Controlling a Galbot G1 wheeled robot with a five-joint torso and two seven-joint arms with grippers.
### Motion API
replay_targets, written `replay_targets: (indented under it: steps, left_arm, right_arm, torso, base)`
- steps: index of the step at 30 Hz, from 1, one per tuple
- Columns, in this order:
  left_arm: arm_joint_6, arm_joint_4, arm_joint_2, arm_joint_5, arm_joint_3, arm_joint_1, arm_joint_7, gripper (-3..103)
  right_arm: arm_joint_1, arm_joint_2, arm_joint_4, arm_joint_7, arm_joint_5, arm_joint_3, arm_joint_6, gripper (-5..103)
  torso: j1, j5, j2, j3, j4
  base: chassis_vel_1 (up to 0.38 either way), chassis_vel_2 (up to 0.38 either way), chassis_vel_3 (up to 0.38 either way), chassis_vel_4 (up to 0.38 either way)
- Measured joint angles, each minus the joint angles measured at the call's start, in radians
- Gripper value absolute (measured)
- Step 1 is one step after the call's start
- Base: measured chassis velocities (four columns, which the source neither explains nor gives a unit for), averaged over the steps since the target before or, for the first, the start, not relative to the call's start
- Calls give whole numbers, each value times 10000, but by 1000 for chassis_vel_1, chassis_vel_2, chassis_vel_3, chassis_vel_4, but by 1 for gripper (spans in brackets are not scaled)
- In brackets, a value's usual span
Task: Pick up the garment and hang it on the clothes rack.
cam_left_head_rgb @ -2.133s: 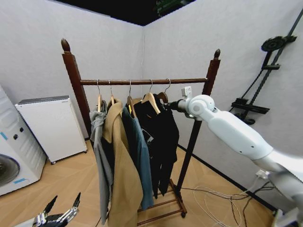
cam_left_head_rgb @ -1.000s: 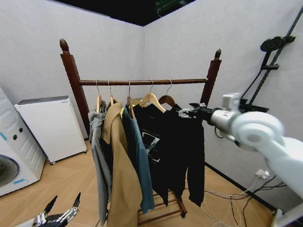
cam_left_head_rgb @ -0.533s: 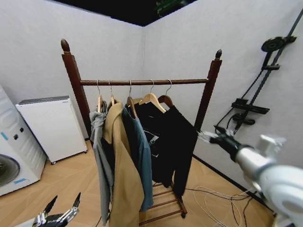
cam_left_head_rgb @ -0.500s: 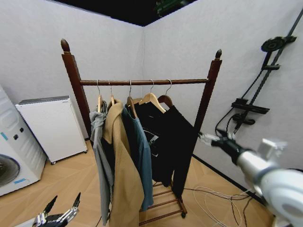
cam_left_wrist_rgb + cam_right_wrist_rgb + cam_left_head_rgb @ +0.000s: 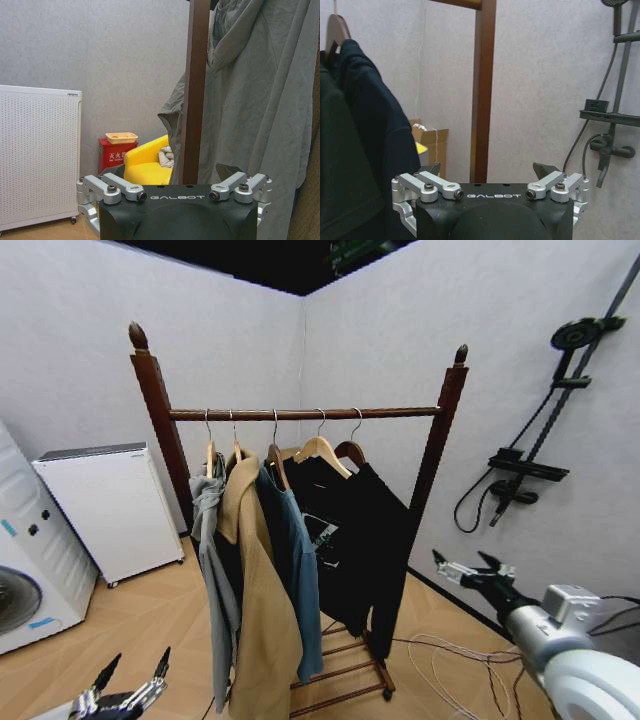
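The garment [image 5: 375,530] hangs by its hanger [image 5: 350,450] at the right end of the clothes rack [image 5: 300,413]. Our right pincer [image 5: 472,568] is wide and empty beside the post; we should retreat without snagging cloth. Left pincer [image 5: 128,688] low, wide.

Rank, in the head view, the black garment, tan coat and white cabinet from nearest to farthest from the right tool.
From the right tool, low on the right:
1. Black garment, rack's right end.
2. Tan coat, left of the middle.
3. White cabinet, far left wall.
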Motion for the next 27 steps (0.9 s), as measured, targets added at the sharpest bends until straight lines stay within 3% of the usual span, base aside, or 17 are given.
replay_targets:
  steps: [27]
  left_arm:
    - [0,0,0,0,0,0,0,100]
  right_arm:
    - [-399,802,185,-188,-957,-324,762,100]
  torso:
    - [0,0,0,0,-1]
  base:
    - [-19,-18,-20,-18]
